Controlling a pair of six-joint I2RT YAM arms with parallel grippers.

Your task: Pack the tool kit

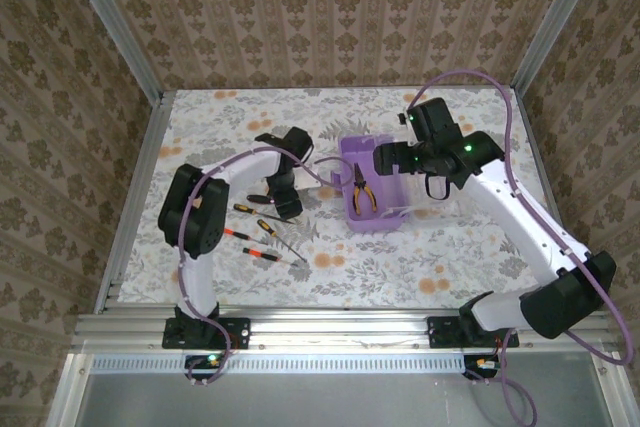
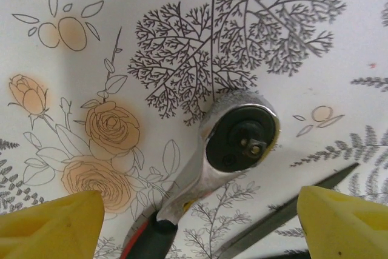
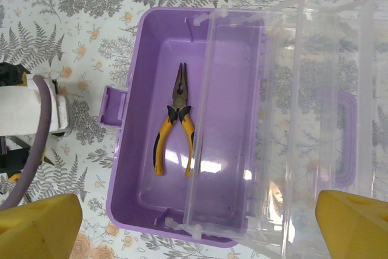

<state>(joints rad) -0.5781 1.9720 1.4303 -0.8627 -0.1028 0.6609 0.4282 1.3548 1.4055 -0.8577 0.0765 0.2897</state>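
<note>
Purple plastic forms the tool kit's box [image 3: 136, 168], a small rectangular tub with a latch tab [image 3: 113, 106] on one long wall. It sits on the flower-printed surface [image 1: 450, 267] a little right of the middle, nearer the far edge than the near one. Its clear lid [image 3: 303, 77] is swung open on the side away from the latch, and a purple handle [image 3: 347, 137] shows through it.

The pliers [image 3: 174, 122] lie alone and flat on the floor of the box, with yellow-orange and black grips and a dark pointed nose.

The right claw [image 3: 194, 222] hangs above the box with its yellow fingers [image 3: 39, 225] spread wide, pinching nothing.

Left of the middle, the left claw [image 2: 197, 216] is spread over the wrench [image 2: 233, 144]. The wrench has a round chrome ratchet head with a black centre and a square drive. Its dark handle, edged in red, runs down between the fingers, and neither finger touches it.

Several black-and-orange screwdrivers [image 1: 262, 252] lie loose on the surface just beside that claw, toward the near edge.
</note>
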